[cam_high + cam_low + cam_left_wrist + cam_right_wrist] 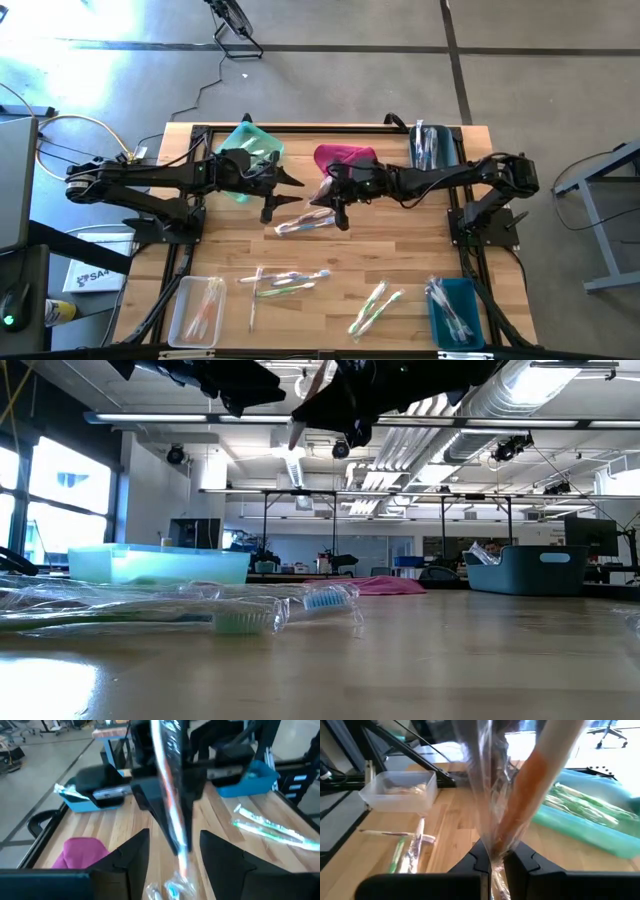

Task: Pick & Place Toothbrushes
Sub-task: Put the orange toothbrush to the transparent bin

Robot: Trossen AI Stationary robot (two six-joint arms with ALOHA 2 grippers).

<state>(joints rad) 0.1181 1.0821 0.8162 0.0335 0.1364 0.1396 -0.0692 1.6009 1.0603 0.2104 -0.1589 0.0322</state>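
One wrapped toothbrush [520, 815] is pinched in the right gripper [492, 862], upright and raised above mid-table. Left gripper [172, 852] faces it with fingers spread, holding nothing.

Bright daylight from windows [60, 500] at left; ceiling tubes glare overhead. Pale sheen on tabletop [420, 660]. Near wrapped toothbrush [520, 795] smeared with blur; arms silhouetted against the ceiling.
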